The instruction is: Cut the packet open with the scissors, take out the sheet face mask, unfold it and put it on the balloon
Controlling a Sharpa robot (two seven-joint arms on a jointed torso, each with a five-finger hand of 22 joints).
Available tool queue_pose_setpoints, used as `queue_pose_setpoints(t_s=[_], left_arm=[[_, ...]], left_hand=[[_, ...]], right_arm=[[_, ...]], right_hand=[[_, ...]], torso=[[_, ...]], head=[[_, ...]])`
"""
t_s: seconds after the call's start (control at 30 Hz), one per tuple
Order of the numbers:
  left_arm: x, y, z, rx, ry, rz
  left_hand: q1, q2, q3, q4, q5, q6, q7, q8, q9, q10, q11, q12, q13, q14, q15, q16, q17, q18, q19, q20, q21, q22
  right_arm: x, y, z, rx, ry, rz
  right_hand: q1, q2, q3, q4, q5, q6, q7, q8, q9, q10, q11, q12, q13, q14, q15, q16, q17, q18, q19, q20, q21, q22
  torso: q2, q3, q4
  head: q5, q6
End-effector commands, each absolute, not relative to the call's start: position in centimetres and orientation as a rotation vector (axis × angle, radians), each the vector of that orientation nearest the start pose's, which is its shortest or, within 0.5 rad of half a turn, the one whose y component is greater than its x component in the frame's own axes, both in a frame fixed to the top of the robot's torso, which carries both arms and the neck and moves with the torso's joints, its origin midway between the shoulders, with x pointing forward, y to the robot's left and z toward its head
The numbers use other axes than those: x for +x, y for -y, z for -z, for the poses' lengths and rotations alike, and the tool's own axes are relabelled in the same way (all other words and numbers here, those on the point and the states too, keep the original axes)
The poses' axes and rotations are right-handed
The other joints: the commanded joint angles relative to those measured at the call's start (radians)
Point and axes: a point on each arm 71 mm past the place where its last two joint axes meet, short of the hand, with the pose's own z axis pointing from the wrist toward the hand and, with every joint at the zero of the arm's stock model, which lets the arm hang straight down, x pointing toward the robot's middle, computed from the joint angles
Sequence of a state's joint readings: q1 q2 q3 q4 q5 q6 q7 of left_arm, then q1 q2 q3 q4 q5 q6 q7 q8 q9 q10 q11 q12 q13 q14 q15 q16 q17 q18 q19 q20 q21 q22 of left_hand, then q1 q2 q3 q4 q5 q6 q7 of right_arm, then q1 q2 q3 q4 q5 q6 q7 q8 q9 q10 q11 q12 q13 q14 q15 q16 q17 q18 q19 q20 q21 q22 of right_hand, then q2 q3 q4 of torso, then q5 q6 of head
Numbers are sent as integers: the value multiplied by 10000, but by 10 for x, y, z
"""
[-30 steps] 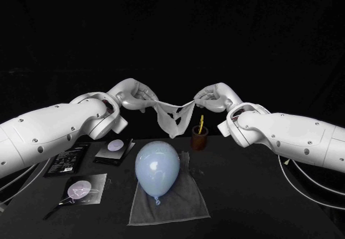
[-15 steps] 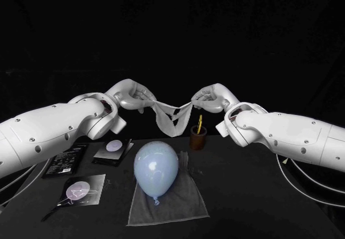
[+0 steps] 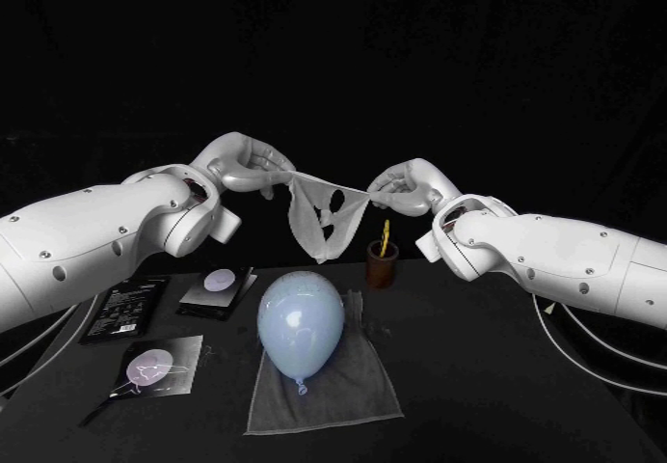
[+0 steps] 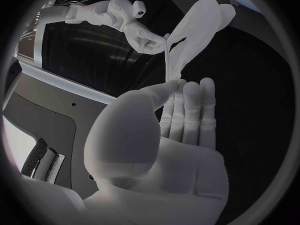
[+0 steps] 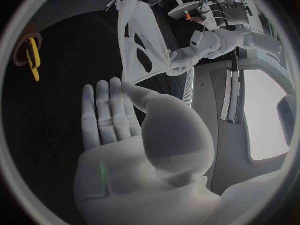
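The mask (image 3: 320, 220) is spread open here: a thin white sheet with the eye and mouth holes showing, stretched by its top corners and sagging down to a narrow tip. The left robot hand (image 3: 248, 166) pinches one corner and the right robot hand (image 3: 403, 188) pinches the other, thumb against fingers. It hangs in the air over the table's (image 3: 528, 405) far side, behind the pale blue balloon (image 3: 301, 321) lying on a grey towel (image 3: 355, 391) mid-table.
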State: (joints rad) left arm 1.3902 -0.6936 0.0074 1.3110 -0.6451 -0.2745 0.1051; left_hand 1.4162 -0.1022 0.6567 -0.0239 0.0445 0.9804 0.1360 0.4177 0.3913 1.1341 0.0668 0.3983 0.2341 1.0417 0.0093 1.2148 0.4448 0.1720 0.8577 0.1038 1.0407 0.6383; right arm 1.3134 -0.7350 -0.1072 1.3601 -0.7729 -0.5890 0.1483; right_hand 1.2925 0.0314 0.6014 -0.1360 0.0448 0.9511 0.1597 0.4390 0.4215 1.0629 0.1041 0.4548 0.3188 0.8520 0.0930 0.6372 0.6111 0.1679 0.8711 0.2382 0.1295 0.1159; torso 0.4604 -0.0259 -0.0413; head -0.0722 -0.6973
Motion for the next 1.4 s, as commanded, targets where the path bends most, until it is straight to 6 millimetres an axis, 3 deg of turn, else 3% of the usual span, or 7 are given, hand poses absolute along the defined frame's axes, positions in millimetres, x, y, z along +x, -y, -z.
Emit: queue_pose_setpoints(t_s=[0.03,0.37,0.47,0.6,0.73,0.83,1.4], left_arm=[[555,-181,64,-4511,-14679,12257],[572,-194,42,-3934,-14464,11320],[575,-193,49,-3819,-14974,11159],[571,-187,44,-3778,-14464,11702],[570,-183,52,-3479,-15070,11518],[568,-184,47,-3499,-14508,11640],[562,-177,62,-2819,-15013,11449]], left_hand=[[-27,103,60,23,32,-45,28,34,866,-47,40,46,11,32,-21,71,11,106,-72,0,52,7],[-36,119,89,-77,31,-51,5,57,958,-68,25,84,79,85,-34,162,53,121,-32,-5,124,38],[-133,97,54,-55,31,-28,10,81,1009,-44,22,112,113,53,-26,176,68,112,-55,3,120,36],[-69,118,126,-127,33,-74,9,57,1037,-102,27,89,126,25,-34,170,69,122,-71,-6,132,42],[-139,89,98,-118,31,-43,9,74,1072,-68,24,111,149,-9,-26,154,67,114,-97,1,128,41],[-62,98,175,-205,34,-67,4,49,1089,-106,24,92,158,-14,-40,142,63,127,-93,-15,156,55],[-237,45,249,-345,31,37,-5,-12,1235,-20,11,60,238,37,-46,202,128,119,-109,-21,269,106]], right_arm=[[529,200,138,3699,-13235,-9652],[532,193,99,3059,-11792,-9991],[539,195,87,2959,-11897,-9905],[536,188,83,2786,-11798,-10179],[542,187,76,2817,-11942,-10108],[538,181,75,2739,-11694,-10328],[538,170,76,2148,-12231,-10328]], right_hand=[[10,50,10,62,31,37,-19,94,1130,-1,-12,57,13,34,28,71,-18,166,-31,-18,62,25],[8,24,-13,71,32,64,-57,149,1179,99,-53,93,19,170,-23,128,-71,171,50,-53,154,84],[40,12,1,37,32,69,-68,159,1188,103,-65,89,17,182,-40,125,-91,174,58,-71,171,97],[4,11,-21,77,31,65,-64,163,1196,118,-61,87,14,216,-33,132,-109,170,67,-73,188,109],[35,10,-5,51,31,65,-71,167,1202,122,-70,82,12,226,-51,126,-129,169,71,-84,203,121],[34,12,-11,63,31,63,-74,171,1210,142,-74,84,12,271,-60,137,-146,168,90,-88,227,137],[57,-19,-7,29,30,92,-90,192,1242,207,-96,79,16,407,-97,107,-266,161,132,-139,345,228]], torso=[[2,6,-2],[15,11,-30],[-93,94,63],[31,-37,-74],[-101,48,48],[34,-37,-22],[-10,-71,37]], head=[[25,-28],[31,-25],[19,-41],[117,-122],[53,40],[93,-77],[90,-6]])
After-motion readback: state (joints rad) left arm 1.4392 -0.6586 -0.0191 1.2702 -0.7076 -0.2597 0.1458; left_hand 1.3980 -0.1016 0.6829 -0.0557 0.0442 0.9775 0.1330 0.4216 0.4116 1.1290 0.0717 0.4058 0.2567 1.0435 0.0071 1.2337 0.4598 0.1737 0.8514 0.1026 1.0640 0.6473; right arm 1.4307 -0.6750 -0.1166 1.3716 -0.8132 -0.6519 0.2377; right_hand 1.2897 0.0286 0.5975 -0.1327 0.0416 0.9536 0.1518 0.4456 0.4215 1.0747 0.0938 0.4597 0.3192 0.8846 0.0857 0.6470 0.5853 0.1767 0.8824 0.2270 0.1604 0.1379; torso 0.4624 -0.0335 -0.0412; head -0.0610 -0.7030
